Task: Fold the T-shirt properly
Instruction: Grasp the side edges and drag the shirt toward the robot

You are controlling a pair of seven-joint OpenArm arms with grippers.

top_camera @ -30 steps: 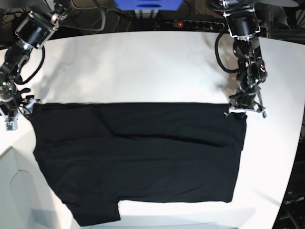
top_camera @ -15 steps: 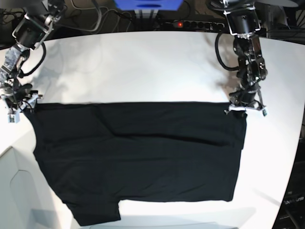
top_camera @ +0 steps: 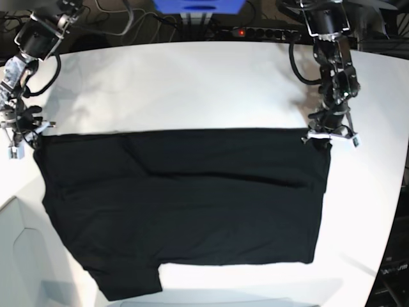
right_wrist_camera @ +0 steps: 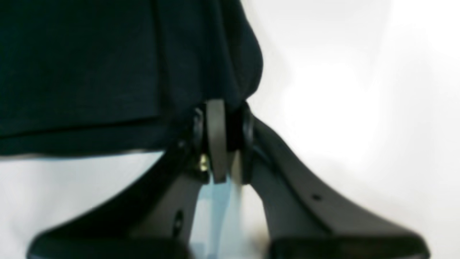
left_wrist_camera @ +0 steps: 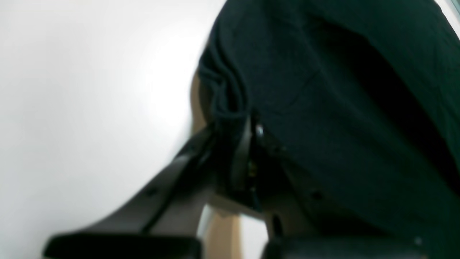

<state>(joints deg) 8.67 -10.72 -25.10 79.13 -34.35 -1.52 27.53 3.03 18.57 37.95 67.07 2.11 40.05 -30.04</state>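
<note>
Large black short-sleeved cloth T-shirt (top_camera: 185, 204): spread flat over the middle of the white round-edged worktop (top_camera: 192, 83), one sleeve lying toward the near edge, print side not shown. Far corners are each pinched: the left gripper (top_camera: 329, 137) is closed on the corner nearer the worktop's right edge, and the right gripper (top_camera: 22, 131) is clamped on the opposite corner, apparently by a thin bunch of fabric, though the wrist view is blurred. Risks noted: slippage from the shallower right-hand pinch if the cloth is pulled taut; a skewed fold line if the two corners are carried unevenly; the loose sleeve being dragged and creased beneath.
</note>
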